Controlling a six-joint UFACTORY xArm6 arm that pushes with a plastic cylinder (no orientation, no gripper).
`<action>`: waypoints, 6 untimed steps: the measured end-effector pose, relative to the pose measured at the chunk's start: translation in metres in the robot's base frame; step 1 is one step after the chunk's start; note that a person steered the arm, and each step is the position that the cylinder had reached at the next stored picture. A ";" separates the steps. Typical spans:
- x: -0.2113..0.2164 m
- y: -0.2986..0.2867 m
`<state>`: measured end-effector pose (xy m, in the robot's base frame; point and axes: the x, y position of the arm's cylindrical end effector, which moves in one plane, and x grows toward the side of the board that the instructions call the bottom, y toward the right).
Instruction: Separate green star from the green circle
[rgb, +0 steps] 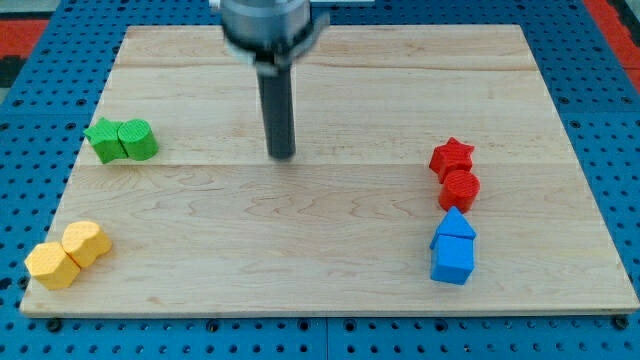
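Note:
The green star (101, 139) and the green circle (138, 140) sit touching side by side near the board's left edge, star on the view's left. My tip (282, 155) rests on the board near the middle, well to the right of both green blocks and apart from them.
A yellow pair (67, 254) of blocks sits at the bottom left corner. A red star (451, 157) and red circle (460, 189) sit at the right, with two blue blocks (453, 247) just below them. The wooden board (320, 270) lies on a blue pegboard.

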<state>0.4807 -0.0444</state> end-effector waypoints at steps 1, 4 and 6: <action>0.030 -0.095; -0.089 -0.225; -0.067 -0.087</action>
